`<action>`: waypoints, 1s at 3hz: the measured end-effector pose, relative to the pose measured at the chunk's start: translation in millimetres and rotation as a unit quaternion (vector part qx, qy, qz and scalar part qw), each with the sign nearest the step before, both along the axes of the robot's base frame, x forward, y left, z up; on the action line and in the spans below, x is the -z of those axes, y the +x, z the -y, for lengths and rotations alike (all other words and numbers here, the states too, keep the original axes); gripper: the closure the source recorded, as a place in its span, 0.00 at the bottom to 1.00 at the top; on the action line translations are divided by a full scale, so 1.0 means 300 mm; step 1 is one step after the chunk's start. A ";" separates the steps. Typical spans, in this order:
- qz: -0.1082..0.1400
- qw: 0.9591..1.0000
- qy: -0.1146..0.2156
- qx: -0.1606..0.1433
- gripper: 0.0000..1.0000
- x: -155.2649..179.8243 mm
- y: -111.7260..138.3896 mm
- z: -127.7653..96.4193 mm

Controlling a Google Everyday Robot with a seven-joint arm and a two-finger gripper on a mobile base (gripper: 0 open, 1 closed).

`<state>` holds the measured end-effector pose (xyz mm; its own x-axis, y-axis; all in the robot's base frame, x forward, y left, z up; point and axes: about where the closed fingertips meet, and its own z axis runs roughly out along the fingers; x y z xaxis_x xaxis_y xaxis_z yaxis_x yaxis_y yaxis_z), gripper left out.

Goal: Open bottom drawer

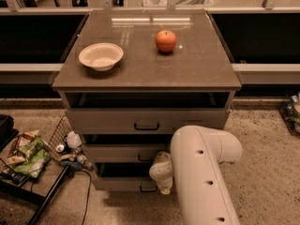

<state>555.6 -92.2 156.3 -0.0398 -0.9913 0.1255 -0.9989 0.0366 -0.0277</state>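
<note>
The grey-brown cabinet (pixel 145 74) has three drawers. The bottom drawer (pixel 119 183) is the lowest, with a flat front and a small black loop handle (pixel 148 190); a dark gap shows above its front. My gripper (pixel 164 188) hangs down from the white arm (pixel 201 172) right beside that handle, at its right end. Whether it touches the handle cannot be told. The arm covers the right part of the middle drawer (pixel 122 152) and of the bottom drawer.
The top drawer (pixel 140 120) has a wider black handle. A white bowl (pixel 101 56) and a red apple (pixel 166 41) sit on the cabinet top. A wire basket with snack bags (pixel 28 153) and small bottles (pixel 72 142) lies on the floor at left.
</note>
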 end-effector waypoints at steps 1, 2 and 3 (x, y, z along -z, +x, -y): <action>-0.018 1.000 -0.001 0.017 0.84 -0.009 -0.030 0.004; -0.035 0.998 0.005 0.053 1.00 -0.034 -0.115 0.026; -0.036 0.998 0.005 0.054 0.82 -0.034 -0.118 0.026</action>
